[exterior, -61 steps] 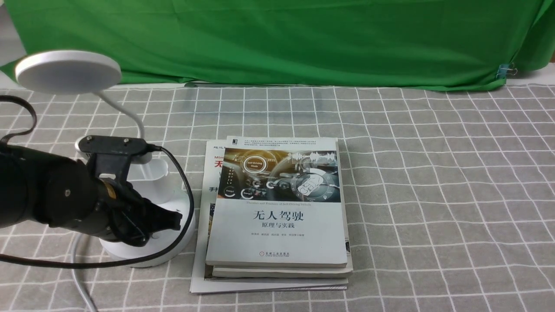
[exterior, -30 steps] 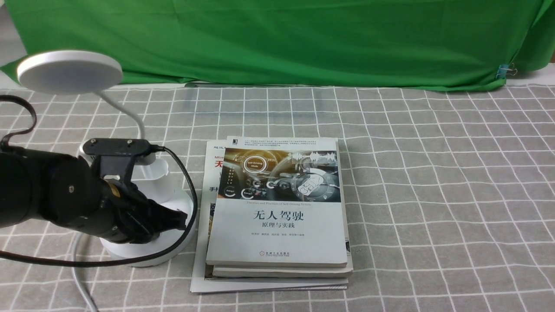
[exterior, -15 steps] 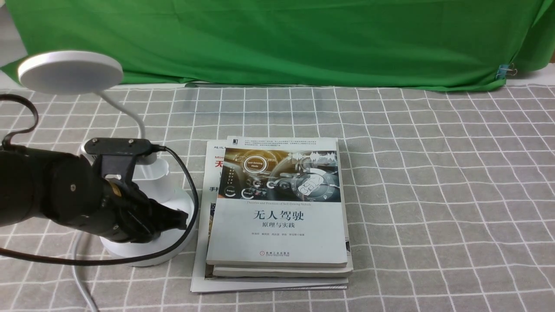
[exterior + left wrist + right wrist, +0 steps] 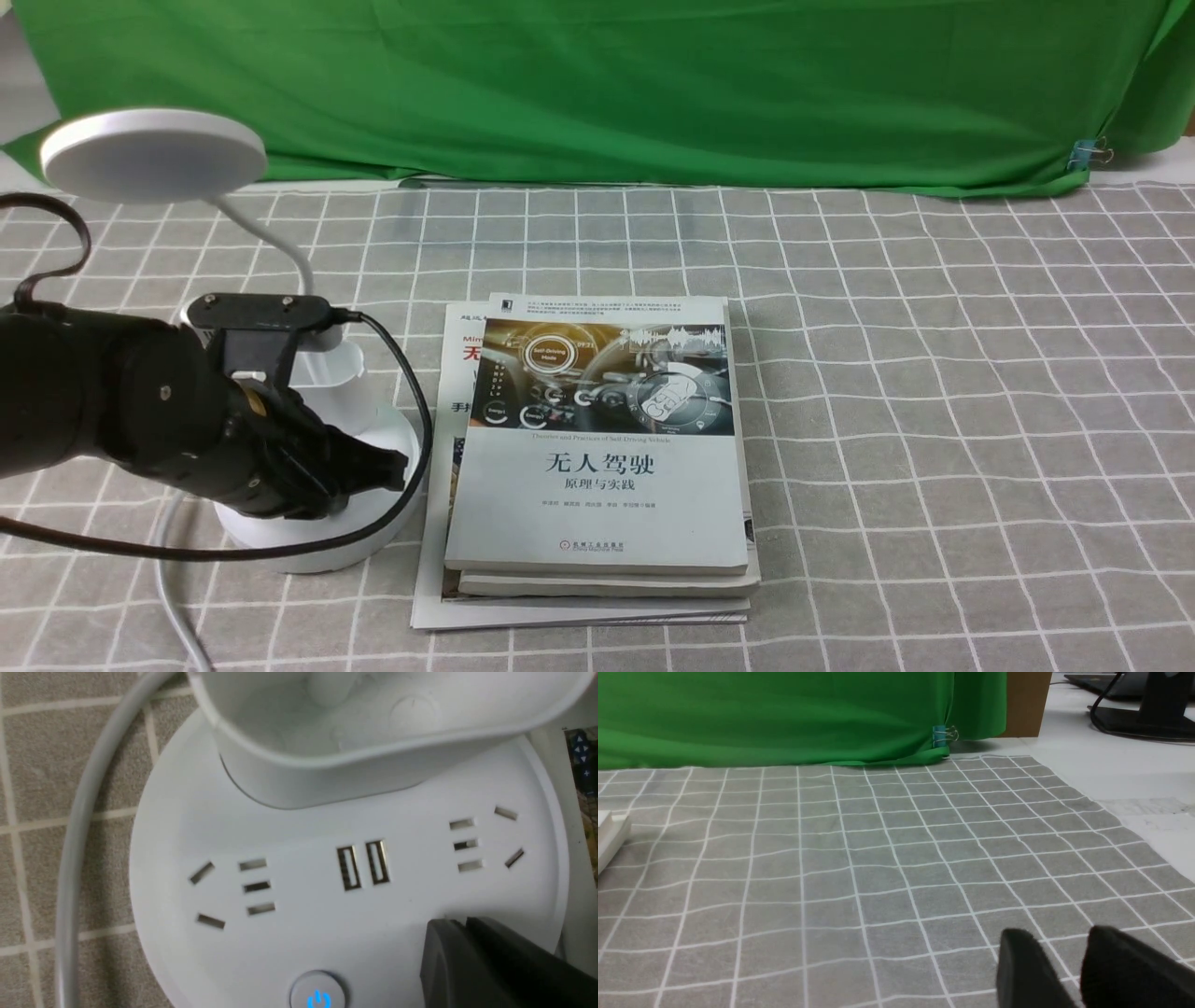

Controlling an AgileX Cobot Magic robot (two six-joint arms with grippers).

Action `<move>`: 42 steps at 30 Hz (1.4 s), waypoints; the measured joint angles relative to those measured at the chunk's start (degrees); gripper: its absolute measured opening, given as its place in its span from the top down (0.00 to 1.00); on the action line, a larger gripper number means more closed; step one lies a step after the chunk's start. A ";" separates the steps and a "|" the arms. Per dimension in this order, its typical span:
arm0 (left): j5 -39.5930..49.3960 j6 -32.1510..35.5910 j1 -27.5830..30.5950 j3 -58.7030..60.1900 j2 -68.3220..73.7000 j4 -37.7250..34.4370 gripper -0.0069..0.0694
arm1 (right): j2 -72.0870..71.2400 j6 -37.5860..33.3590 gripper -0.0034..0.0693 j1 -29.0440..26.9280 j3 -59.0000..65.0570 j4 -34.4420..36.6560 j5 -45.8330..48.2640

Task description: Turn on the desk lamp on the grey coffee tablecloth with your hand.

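Note:
The white desk lamp (image 4: 154,154) stands at the left on the grey coffee tablecloth (image 4: 934,373), and its disc head looks unlit. My left gripper (image 4: 397,464), the hand, is shut with nothing in it. Its tips sit low over the lamp's round base (image 4: 303,896), near the base's right rim. In the left wrist view the shut left gripper (image 4: 460,924) is beside a round button with a blue glowing power sign (image 4: 318,996); whether the tips touch the base I cannot tell. The right gripper (image 4: 1059,933) hovers open over bare cloth.
A stack of books (image 4: 597,448) lies right beside the lamp base. The lamp's white cable (image 4: 173,597) runs to the front edge. A green backdrop (image 4: 597,84) hangs behind, held by a blue clip (image 4: 1083,152). Bare white table (image 4: 1134,774) lies beyond the cloth's right edge.
My left gripper has crept to the right over the lamp base, toward the books, staying shut. The lamp head has shifted slightly right. The books have not moved.

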 joint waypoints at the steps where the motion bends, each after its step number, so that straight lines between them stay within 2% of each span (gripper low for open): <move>1: -0.33 0.00 -0.39 -0.06 0.23 0.57 0.89 | 0.00 0.00 0.62 0.00 0.00 0.00 0.00; 3: -1.27 -1.20 -1.51 -0.24 0.68 3.01 0.88 | 0.00 0.00 0.62 0.00 0.00 0.00 0.00; 8: -3.13 -9.15 -4.92 -0.43 1.46 11.66 0.88 | 0.00 0.00 0.62 0.00 0.00 0.00 0.00; 14: -2.14 -10.61 -5.29 -0.35 -0.10 12.92 0.88 | 0.00 0.00 0.62 0.00 0.00 0.00 0.00; 19: 0.82 -8.82 -5.40 1.15 -4.38 11.79 0.88 | 0.00 0.00 0.62 0.00 0.00 0.00 0.00; 28: 4.32 -0.25 -5.51 1.99 -21.05 7.71 0.88 | 0.00 0.00 0.62 0.00 0.00 0.00 0.00; 34: 8.37 1.50 -5.51 9.21 -36.04 3.70 0.88 | 0.00 0.00 0.62 0.00 0.00 0.00 0.00; 39: 10.59 1.50 -5.51 17.97 -54.23 -2.39 0.88 | 0.00 0.00 0.62 0.00 0.00 0.00 0.00; 40: 10.59 1.50 -5.51 18.22 -55.00 -2.40 0.88 | 0.00 0.00 0.62 0.00 0.00 0.00 0.00; 42: 10.14 1.56 -5.51 20.35 -65.72 -1.64 0.88 | 0.00 0.00 0.62 0.00 0.00 0.00 0.00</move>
